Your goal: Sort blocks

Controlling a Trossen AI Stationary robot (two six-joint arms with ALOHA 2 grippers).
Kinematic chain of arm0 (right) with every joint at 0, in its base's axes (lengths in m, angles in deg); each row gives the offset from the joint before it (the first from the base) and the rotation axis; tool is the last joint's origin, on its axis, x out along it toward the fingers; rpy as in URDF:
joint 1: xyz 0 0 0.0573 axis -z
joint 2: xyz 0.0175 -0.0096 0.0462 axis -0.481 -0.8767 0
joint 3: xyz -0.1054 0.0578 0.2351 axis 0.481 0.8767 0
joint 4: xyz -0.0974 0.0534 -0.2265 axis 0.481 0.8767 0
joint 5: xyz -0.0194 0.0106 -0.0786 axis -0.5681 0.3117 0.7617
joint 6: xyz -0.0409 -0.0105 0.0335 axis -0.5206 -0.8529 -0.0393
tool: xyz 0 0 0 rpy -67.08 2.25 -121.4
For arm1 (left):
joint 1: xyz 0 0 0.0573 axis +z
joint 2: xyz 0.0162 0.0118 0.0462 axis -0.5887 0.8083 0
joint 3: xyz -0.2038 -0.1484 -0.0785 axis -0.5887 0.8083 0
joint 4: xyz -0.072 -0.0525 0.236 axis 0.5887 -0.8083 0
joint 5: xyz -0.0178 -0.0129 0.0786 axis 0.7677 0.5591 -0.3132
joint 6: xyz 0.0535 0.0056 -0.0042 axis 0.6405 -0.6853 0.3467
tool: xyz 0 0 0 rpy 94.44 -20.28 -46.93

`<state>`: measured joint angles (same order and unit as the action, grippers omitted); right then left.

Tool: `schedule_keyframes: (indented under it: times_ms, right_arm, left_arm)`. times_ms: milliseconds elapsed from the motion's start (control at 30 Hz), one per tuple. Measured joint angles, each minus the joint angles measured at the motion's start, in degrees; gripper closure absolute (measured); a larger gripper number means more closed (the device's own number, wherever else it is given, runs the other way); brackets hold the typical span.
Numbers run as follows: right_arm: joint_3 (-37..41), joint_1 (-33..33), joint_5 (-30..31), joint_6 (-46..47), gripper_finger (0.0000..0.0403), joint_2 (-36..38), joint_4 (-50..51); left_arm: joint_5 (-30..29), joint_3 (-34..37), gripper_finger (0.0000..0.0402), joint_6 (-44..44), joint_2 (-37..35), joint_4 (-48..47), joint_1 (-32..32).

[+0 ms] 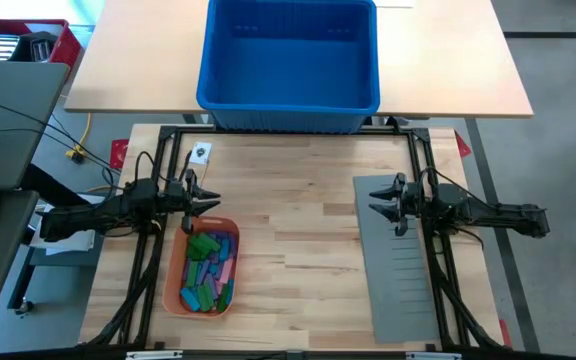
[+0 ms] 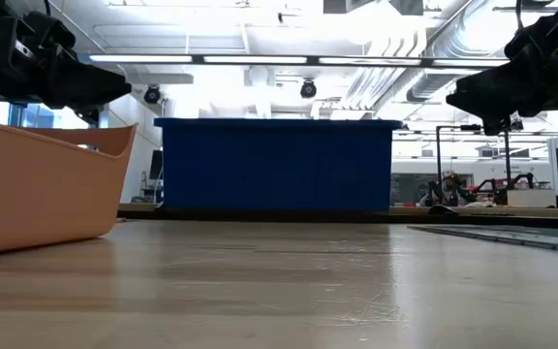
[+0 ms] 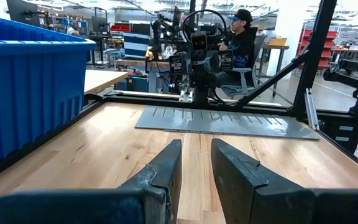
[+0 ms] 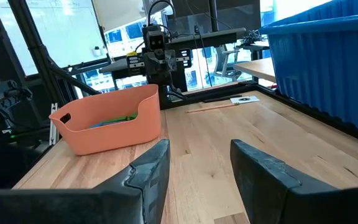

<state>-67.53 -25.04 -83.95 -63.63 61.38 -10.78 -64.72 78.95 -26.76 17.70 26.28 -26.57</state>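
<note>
A two-armed robot stands over a wooden table (image 1: 298,240) with both arms raised above the surface. The blocks (image 1: 209,268), a heap of green, pink, purple and blue pieces, lie inside the orange tray (image 1: 175,262) on the left side of the table, near the front edge. The left gripper (image 1: 208,202) hangs in the air just above the tray's far rim, its fingers (image 3: 164,173) parted by a narrow gap with nothing between them. Across the table, the right gripper (image 1: 376,198) hovers over the far end of the grey slotted sheet (image 1: 403,285), which lies flat along the right side; its fingers (image 4: 151,169) are spread wider and hold nothing. From table height, both arms show only as dark shapes near the top corners, clear of the wood, with the tray's curved wall rising at one side. A large blue bin (image 1: 290,62) sits on a second, paler table (image 1: 448,60) beyond the far edge of the work surface. A small white card (image 1: 201,153) lies on the wood near the far left corner. In the room behind the right arm, a seated person (image 3: 241,38) in a dark cap is visible
</note>
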Motion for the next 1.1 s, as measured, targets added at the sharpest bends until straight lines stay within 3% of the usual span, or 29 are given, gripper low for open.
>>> schedule_keyframes:
  times_ms: [467, 667, 867, 967, 1100]
  right_arm:
    - [-0.01, 0.00, 0.00, 0.01, 0.0238, 0.01, -0.02]
    - [0.00, 0.00, 0.00, 0.00, 0.0238, 0.02, -0.02]
    - [-0.02, 0.01, 0.00, 0.01, 0.0238, 0.01, -0.02]
    - [-0.02, 0.02, 0.00, 0.00, 0.0238, 0.02, 0.00]
    - [-0.01, 0.01, 0.00, 0.01, 0.0238, 0.02, -0.01]
  left_arm:
    - [0.02, 0.01, 0.0323, -0.29, -0.01, 0.14, 0.00]
    - [0.02, 0.00, 0.0323, -13.86, 0.01, 1.18, 0.02]
    - [-1.23, -0.40, 0.0323, -13.16, 0.91, 13.40, -0.81]
    - [-6.32, -4.76, 0.0323, -9.16, 4.35, 12.06, -2.02]
    - [-12.16, -16.34, 0.0323, -4.98, 14.33, -1.39, -4.74]
